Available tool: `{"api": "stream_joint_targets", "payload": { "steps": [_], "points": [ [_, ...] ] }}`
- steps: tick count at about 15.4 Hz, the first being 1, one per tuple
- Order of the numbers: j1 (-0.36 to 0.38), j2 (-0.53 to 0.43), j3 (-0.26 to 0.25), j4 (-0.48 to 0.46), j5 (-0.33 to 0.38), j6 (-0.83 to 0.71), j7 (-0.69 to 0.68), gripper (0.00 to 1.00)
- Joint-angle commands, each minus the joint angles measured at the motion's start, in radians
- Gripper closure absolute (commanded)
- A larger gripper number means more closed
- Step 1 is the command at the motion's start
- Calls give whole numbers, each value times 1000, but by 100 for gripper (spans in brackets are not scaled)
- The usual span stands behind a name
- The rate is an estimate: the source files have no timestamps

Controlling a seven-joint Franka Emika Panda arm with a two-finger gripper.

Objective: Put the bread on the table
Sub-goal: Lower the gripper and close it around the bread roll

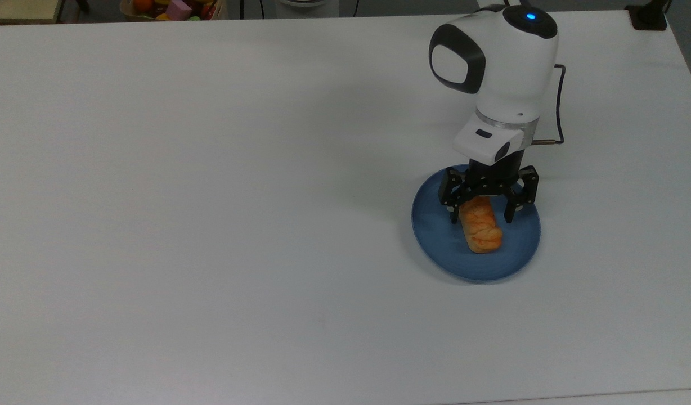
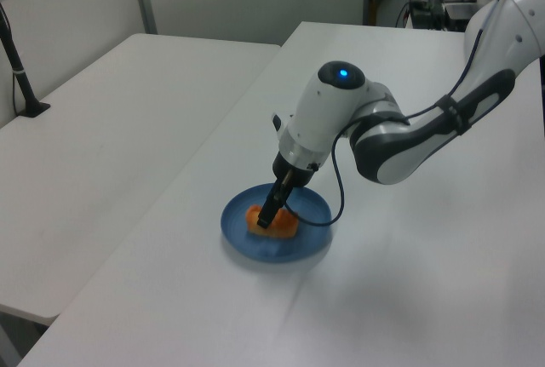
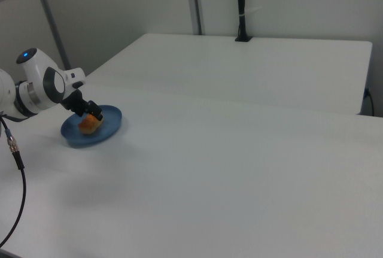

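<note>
The bread [image 1: 480,228] lies on a round blue plate [image 1: 435,236] toward the top view's right side of the white table [image 1: 210,225], its long axis running roughly up and down in the top view. The gripper [image 1: 481,218] straddles the roll's upper end in that view, fingers spread, one tip on either side of the pastry and low over the plate — not yet pinched onto it, as far as the top view shows. In the left view the gripper [image 2: 267,220] comes down at a slant onto the roll's end [image 2: 274,221], and in the right view the bread [image 3: 90,126] sits just below the black fingers.

The step in hand looks to be the grasp. Done well, it likely means closing across the narrow width with light pressure, since a soft pastry could dent or tear. The hold sits near one end rather than mid-length, so the free end may droop or swing on lifting; a straight, slow rise clear of the plate's rim, then a short carry to bare tabletop beside the plate, seems the safest course.

The roll itself is small and oblong — golden-orange, with a braided, glossy top, and far smaller than the plate beneath it.
</note>
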Motion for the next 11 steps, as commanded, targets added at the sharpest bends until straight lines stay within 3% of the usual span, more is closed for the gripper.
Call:
{"api": "stream_joint_targets", "payload": {
  "steps": [1, 7, 9, 11],
  "points": [
    [13, 19, -13, 17, -58, 46, 85, 0],
    [11, 46, -13, 15, -106, 47, 86, 0],
    [13, 50, -13, 15, -108, 47, 86, 7],
    [13, 48, -8, 14, -106, 46, 88, 23]
  ]
}}
